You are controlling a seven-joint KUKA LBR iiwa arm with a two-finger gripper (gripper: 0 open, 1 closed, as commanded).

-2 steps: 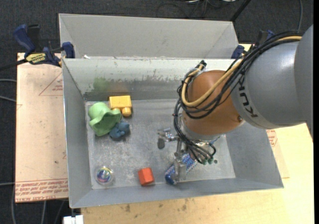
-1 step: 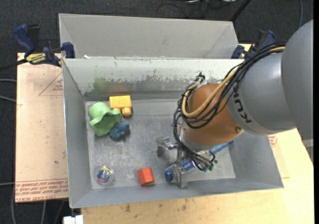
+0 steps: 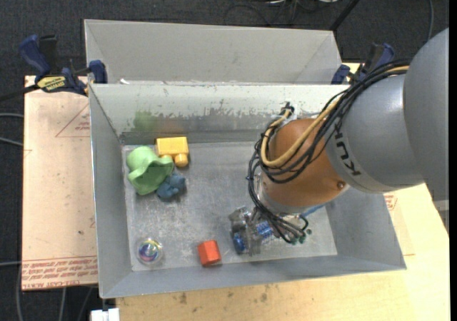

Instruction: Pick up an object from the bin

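My gripper point(image 3: 250, 232) is low in the bin near the front wall, right of the middle, under the orange wrist cover. A small blue thing point(image 3: 239, 242) lies right at its tips; whether it is between them cannot be made out. A red block point(image 3: 208, 253) lies just left of the gripper on the bin floor.
At the left of the bin lie a light green soft toy point(image 3: 146, 168), a yellow block point(image 3: 172, 148) behind it and a dark blue lump point(image 3: 171, 187) beside it. A clear iridescent ball point(image 3: 149, 250) sits in the front left corner. The arm covers the bin's right half.
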